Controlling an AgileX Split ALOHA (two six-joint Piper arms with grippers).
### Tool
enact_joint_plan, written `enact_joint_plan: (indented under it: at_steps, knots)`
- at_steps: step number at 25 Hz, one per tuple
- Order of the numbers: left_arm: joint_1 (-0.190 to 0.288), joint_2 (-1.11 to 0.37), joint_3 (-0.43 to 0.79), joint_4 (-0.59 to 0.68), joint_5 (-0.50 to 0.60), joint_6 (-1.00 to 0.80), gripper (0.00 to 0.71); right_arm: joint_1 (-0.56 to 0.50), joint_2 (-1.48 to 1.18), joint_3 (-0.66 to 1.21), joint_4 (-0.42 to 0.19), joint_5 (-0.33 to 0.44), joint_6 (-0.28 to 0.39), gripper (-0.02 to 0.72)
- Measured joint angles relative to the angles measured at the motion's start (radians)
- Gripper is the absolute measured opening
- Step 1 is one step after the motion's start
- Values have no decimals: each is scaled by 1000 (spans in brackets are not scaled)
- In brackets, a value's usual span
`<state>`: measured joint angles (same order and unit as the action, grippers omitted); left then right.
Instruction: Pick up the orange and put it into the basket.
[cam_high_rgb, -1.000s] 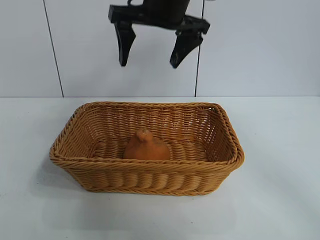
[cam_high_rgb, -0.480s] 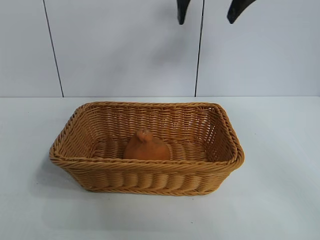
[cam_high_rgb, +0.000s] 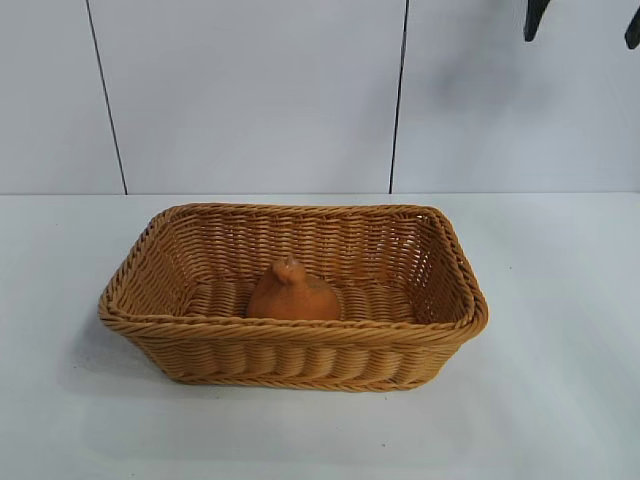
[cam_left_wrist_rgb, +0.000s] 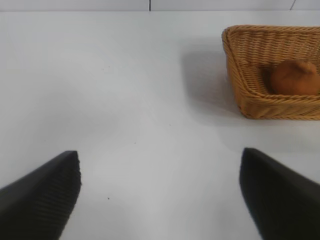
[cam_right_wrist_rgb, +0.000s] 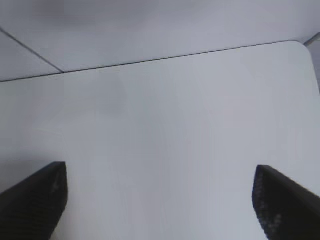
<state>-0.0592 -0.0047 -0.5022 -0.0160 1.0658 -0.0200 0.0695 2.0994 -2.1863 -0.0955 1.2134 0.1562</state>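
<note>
Orange (cam_high_rgb: 292, 292) lay inside the basket (cam_high_rgb: 300, 355) near its middle, knobbed top up, right gripper (cam_high_rgb: 584, 22) high above and right of the basket, jaws spread, empty, left gripper (cam_left_wrist_rgb: 160, 195) low over bare table (cam_left_wrist_rgb: 125, 90), jaws wide, empty

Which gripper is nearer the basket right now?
Right, probably: the right gripper hangs open, high above and right of the basket; the left gripper, open, sits off across the table.
</note>
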Motion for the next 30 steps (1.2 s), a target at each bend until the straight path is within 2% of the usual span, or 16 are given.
enact_joint_plan:
  at_steps: [4,8,14,26,30]
  knots:
    - [0,0,0,0,0,0,615,-2,-1,20,11,-1,-10,694]
    - [0,0,0,0,0,0,615,-2,-38,142,44,-2,-41,694]
    - [0,0,0,0,0,0,615,-2,-247,505,51,-3,-86,694]
    - [0,0,0,0,0,0,615,-2,-837,1223,51,6,-94,694]
    - [0,0,0,0,0,0,615,-2,-1022,1425,46,-40,-94,694]
